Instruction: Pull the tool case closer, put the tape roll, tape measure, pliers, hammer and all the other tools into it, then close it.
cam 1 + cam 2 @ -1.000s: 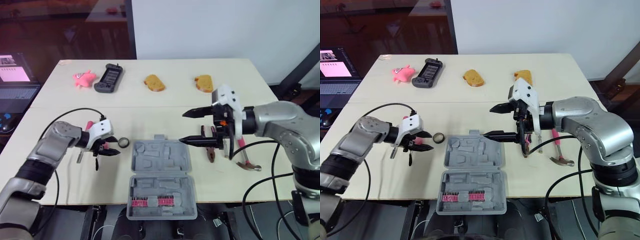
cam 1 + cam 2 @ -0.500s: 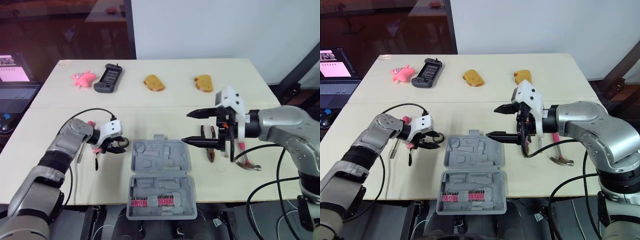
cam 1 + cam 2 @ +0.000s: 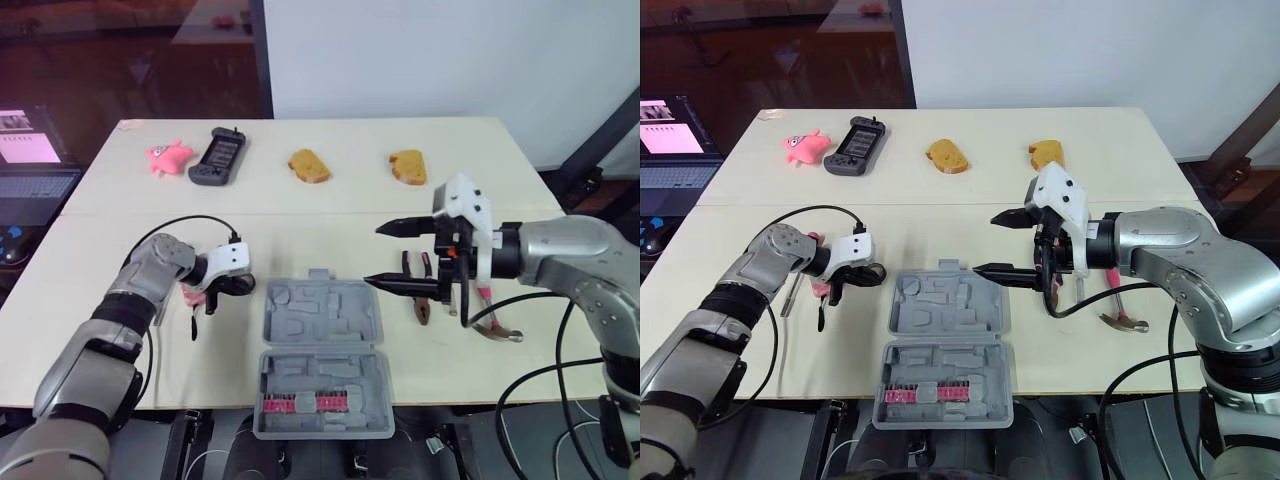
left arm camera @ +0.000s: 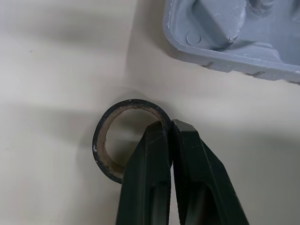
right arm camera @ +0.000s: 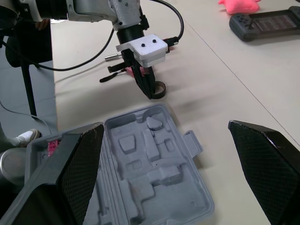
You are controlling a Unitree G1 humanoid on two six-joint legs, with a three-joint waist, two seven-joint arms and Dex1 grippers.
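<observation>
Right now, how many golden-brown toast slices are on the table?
2. One golden-brown toast slice lies on the cream table's far side, near the middle; the other lies apart, to its right.

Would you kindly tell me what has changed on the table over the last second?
The left tool swung in toward the tool case, reached the tape roll and shut on its wall. The right tool remains open by the case's right edge. The case, pliers and hammer lie where they were.
</observation>
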